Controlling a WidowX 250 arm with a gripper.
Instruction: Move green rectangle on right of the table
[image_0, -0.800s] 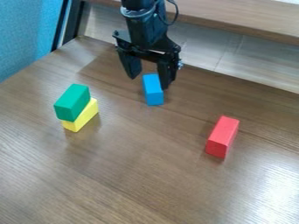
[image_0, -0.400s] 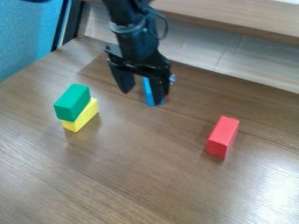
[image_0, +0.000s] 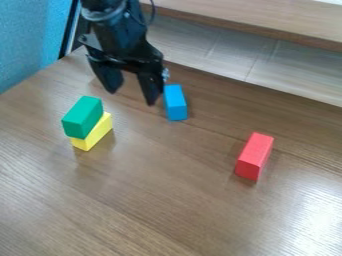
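Green block (image_0: 83, 117), atop the yellow block (image_0: 95, 134): probably light and rigid; best pinched across its narrow width. Gripper (image_0: 131, 98), beyond the yellow block: released, empty.

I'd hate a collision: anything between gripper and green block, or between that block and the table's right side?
Nothing visible stands between the gripper and the green block. Toward the right, the blue block lies farther back and the red block nearer the camera, so a low carry might brush one.
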